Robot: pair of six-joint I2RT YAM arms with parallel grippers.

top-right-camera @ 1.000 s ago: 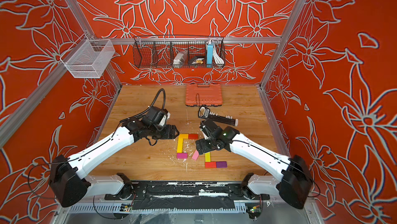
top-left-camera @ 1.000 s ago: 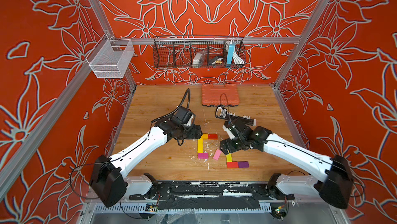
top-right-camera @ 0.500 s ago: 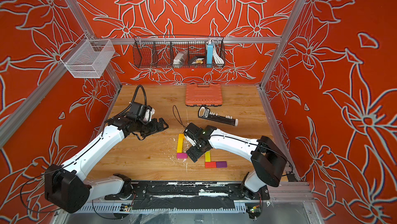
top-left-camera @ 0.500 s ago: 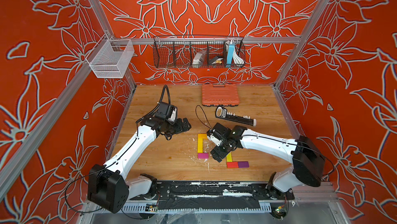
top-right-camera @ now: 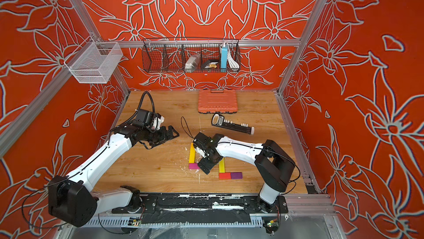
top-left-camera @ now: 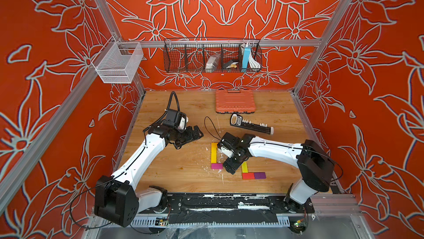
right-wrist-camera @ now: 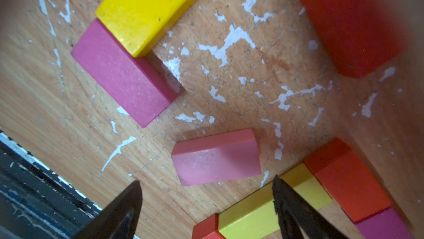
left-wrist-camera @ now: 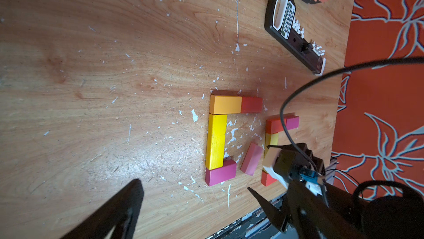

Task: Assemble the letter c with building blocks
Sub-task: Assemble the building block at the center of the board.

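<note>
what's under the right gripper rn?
Pink block, lying loose on the table below the right gripper's open jaws, untouched. In both top views the gripper covers it, plus part of the short yellow block.

I see orange walls (top-left-camera: 229,1) with white flower outlines closing the cell on three sides, framed by aluminium rails (top-left-camera: 286,42). The wooden tabletop (top-left-camera: 195,104) is flecked with white scuffs. A black wire basket (top-left-camera: 174,59) hangs at twelve o'clock and a white mesh bin (top-left-camera: 114,68) at ten o'clock. The light is even.
</note>
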